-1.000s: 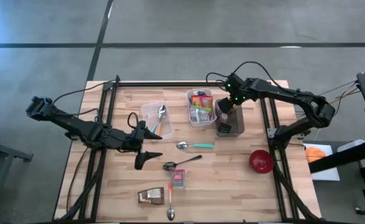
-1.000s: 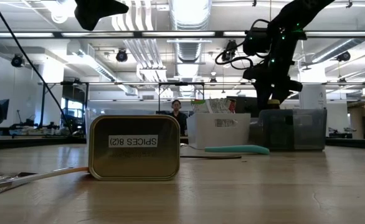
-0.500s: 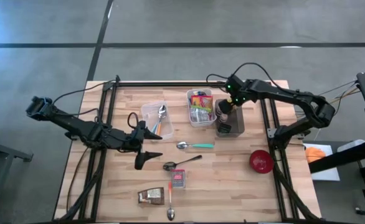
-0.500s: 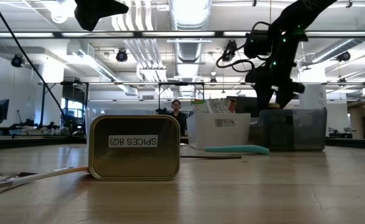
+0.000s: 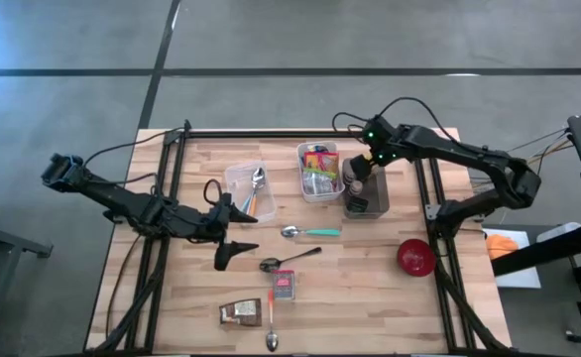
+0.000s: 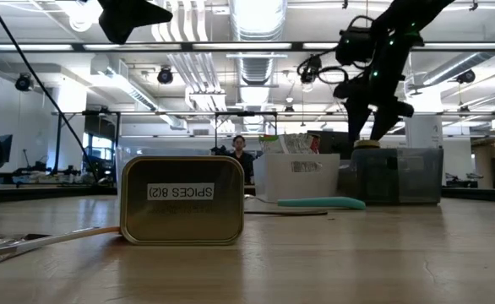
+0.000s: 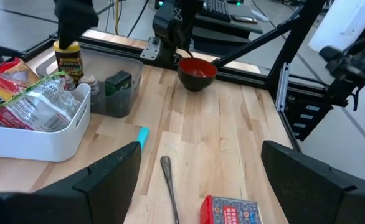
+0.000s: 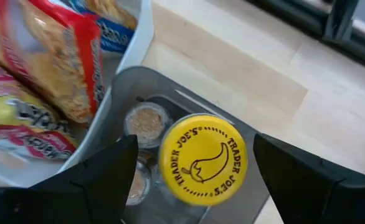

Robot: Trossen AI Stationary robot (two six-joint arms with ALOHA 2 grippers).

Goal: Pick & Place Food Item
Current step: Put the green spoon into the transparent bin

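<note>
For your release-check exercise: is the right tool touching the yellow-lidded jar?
Apart. In the right wrist view, the yellow-lidded jar stands in the grey bin with clear gaps between its lid and both fingers of the open right tool.

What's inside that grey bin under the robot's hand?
The grey bin holds a yellow-lidded jar standing upright and two small spice jars beside it. Anything beneath the jars is hidden.

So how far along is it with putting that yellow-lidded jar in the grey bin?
Looks done: the yellow-lidded jar stands in the grey bin beside smaller spice jars. In hand: nothing; the right gripper is open above the jar, the left gripper waits open mid-table. Left: probably just pulling away.
</note>
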